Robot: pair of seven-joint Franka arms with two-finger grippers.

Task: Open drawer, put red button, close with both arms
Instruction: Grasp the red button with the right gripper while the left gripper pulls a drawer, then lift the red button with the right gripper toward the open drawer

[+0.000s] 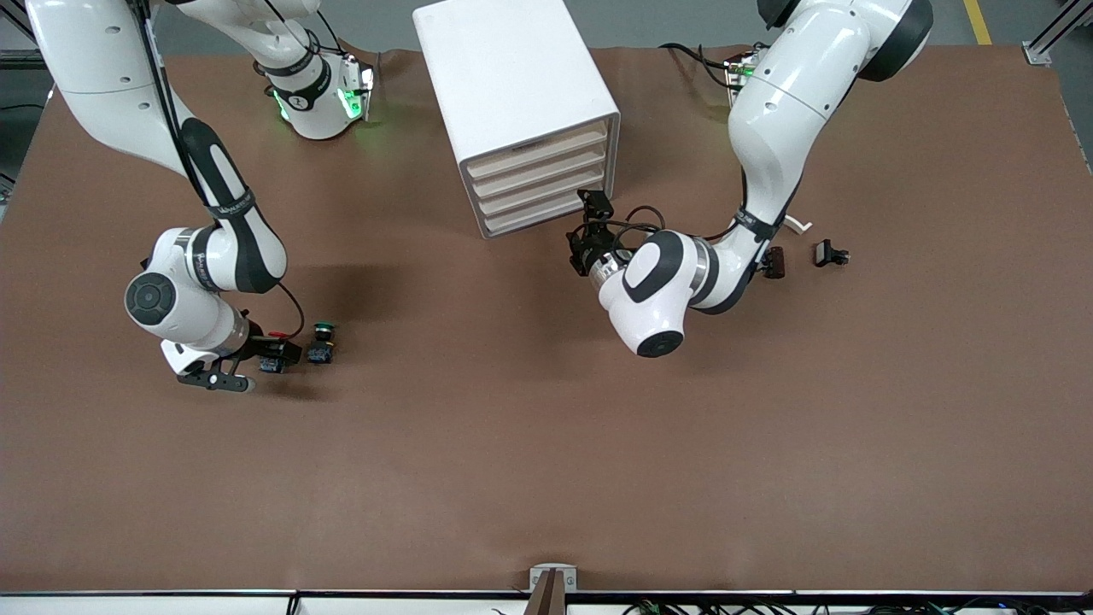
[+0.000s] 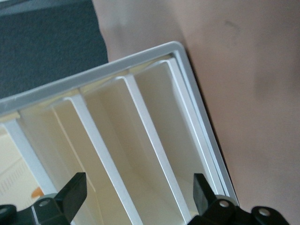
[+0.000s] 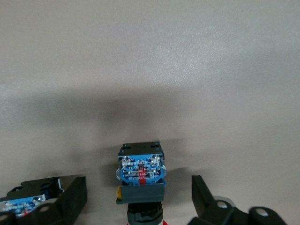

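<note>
The white cabinet [image 1: 512,94] stands near the robots' bases with four beige-fronted drawers [image 1: 540,184], all shut. My left gripper [image 1: 581,235] is open just in front of the lower drawers. In the left wrist view its fingers [image 2: 77,187] straddle the drawer fronts [image 2: 154,140] without touching them. The red button [image 1: 271,365] lies on its side on the table toward the right arm's end. My right gripper [image 1: 256,363] is open around it. In the right wrist view the red button's blue base [image 3: 140,169] lies between the fingers [image 3: 204,194], untouched.
The green-capped twin [image 1: 322,340] lies right beside the red button, just outside one right finger [image 3: 28,202]. Small black parts [image 1: 830,254] [image 1: 774,261] and a white piece [image 1: 796,224] lie toward the left arm's end.
</note>
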